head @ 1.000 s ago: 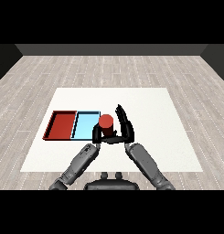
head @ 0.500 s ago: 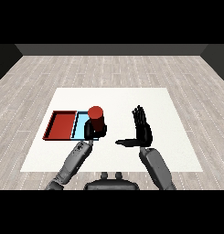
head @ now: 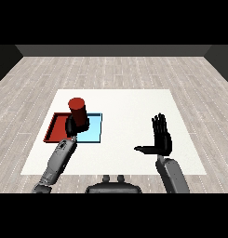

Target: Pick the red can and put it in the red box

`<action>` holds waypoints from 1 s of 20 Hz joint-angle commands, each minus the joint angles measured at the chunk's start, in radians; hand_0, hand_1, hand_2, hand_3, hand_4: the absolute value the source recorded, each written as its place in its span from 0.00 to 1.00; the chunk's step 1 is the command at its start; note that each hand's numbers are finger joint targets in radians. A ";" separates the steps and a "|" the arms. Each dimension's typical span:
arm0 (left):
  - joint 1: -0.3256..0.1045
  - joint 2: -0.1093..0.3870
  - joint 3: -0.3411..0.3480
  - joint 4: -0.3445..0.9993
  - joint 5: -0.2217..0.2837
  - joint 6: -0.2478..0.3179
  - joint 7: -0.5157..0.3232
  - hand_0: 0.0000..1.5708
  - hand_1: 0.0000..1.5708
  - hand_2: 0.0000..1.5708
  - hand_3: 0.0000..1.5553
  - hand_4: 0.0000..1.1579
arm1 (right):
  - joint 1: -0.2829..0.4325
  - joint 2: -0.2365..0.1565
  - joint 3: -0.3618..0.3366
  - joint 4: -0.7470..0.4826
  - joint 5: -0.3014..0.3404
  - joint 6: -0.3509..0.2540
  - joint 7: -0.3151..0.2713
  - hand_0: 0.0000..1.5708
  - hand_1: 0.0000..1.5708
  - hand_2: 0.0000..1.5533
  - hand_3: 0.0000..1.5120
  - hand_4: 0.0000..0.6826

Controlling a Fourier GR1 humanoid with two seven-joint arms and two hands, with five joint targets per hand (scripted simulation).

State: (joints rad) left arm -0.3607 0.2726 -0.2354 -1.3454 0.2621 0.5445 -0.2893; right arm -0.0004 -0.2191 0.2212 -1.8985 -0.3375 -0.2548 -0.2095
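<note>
Your left hand (head: 74,126) is curled around the red can (head: 78,110), holding it upright over the seam between the red tray (head: 53,129) and light blue tray (head: 94,132). Your right hand (head: 162,138) waits open-fingered, well apart.

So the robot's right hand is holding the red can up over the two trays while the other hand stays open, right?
Not quite: the head view shows the left hand curled round the red can above the trays. The right hand is the open one, off to the side.
</note>
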 commanded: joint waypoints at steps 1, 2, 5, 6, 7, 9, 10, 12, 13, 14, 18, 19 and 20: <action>-0.027 0.086 0.076 0.086 -0.023 -0.016 0.037 1.00 1.00 1.00 0.96 0.96 | 0.048 0.001 -0.030 0.034 -0.004 0.022 -0.035 0.00 0.00 0.00 0.00 0.00; 0.010 0.120 0.054 0.023 -0.048 -0.012 0.086 1.00 1.00 1.00 0.96 0.97 | 0.067 -0.031 -0.058 -0.025 -0.033 0.033 0.017 0.00 0.00 0.00 0.00 0.00; -0.077 0.192 0.093 0.251 -0.082 -0.042 0.098 1.00 1.00 0.98 0.94 0.97 | 0.070 0.000 -0.045 0.076 -0.031 0.052 -0.044 0.00 0.00 0.00 0.00 0.00; -0.013 0.227 0.122 0.258 -0.048 -0.093 0.079 1.00 1.00 0.98 0.95 0.96 | 0.044 -0.012 -0.086 0.105 -0.063 0.080 -0.050 0.00 0.00 0.00 0.00 0.00; -0.083 0.206 0.104 0.368 -0.081 -0.068 0.122 1.00 1.00 0.99 0.96 0.96 | 0.087 -0.013 -0.075 0.063 -0.053 0.076 -0.062 0.00 0.00 0.00 0.00 0.00; -0.087 0.242 0.110 0.462 -0.104 -0.079 0.134 1.00 1.00 0.99 0.97 0.93 | 0.074 -0.021 -0.086 0.098 -0.044 0.071 -0.048 0.00 0.00 0.00 0.00 0.00; -0.088 0.279 0.105 0.475 -0.116 -0.098 0.170 1.00 1.00 0.99 0.96 0.91 | 0.036 0.018 -0.075 0.154 -0.034 0.058 -0.075 0.00 0.00 0.00 0.00 0.00; -0.095 0.276 0.120 0.628 -0.132 -0.107 0.126 1.00 1.00 0.99 0.95 0.91 | 0.033 -0.006 -0.073 0.117 -0.023 0.052 -0.039 0.00 0.00 0.00 0.00 0.00; -0.134 0.304 0.111 0.679 -0.149 -0.125 0.168 1.00 1.00 0.99 0.94 0.91 | 0.008 0.006 -0.085 0.214 -0.041 0.095 -0.088 0.00 0.00 0.00 0.00 0.00; -0.137 0.263 0.107 0.743 -0.157 -0.108 0.157 1.00 1.00 0.97 0.92 0.88 | -0.006 0.000 -0.120 0.231 -0.047 0.083 -0.088 0.00 0.00 0.00 0.00 0.00; -0.221 0.281 0.083 0.953 -0.219 -0.128 0.220 0.60 0.60 0.54 0.43 0.77 | -0.022 0.034 -0.102 0.254 -0.034 0.074 -0.114 0.00 0.00 0.00 0.00 0.00; -0.244 0.247 0.068 0.998 -0.239 -0.104 0.251 0.68 0.68 0.62 0.40 0.71 | -0.005 0.026 -0.099 0.276 -0.019 0.087 -0.137 0.00 0.00 0.00 0.00 0.00; -0.245 0.224 0.089 1.043 -0.228 -0.105 0.190 0.40 0.40 0.38 0.00 0.67 | -0.050 0.007 -0.115 0.273 -0.024 0.088 -0.109 0.00 0.00 0.00 0.00 0.00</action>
State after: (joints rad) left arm -0.5576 0.5288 -0.1497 -0.4778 0.0617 0.4394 -0.0847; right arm -0.0074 -0.2036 0.1213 -1.6681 -0.3704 -0.1720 -0.3154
